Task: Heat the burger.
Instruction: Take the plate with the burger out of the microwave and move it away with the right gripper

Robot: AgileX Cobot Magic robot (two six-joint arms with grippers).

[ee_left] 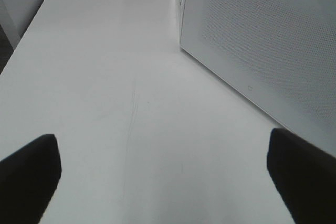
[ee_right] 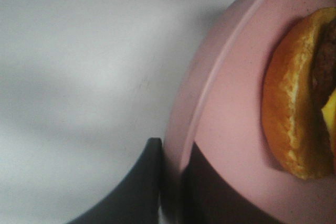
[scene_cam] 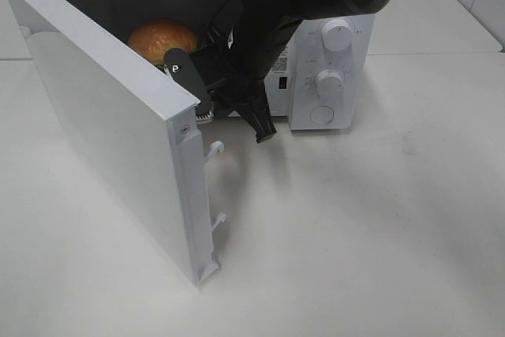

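A white microwave stands on a pale table, its door swung wide open toward the front. Two latch hooks stick out from the door's free edge. Two round knobs and a round button sit on the control panel at the side of the oven opening.

The burger sits inside the microwave, toward the door's hinge side; only its glossy golden-brown bun top shows above the door's upper edge from the high camera. In the right wrist view the burger rests on a pink plate, with the bun's side, a dark patty and a bit of yellow visible.

The right arm, black, reaches from the control-panel side into the oven opening. The right claw is closed on the rim of the pink plate: one dark finger lies on the outer side of the rim, the other on the plate's inner surface, near the burger but not touching it.

The left claw is not seen in the high view. In its own wrist view its two dark fingertips stand far apart, wide open and holding nothing, above the bare table, just outside the door's perforated outer face.
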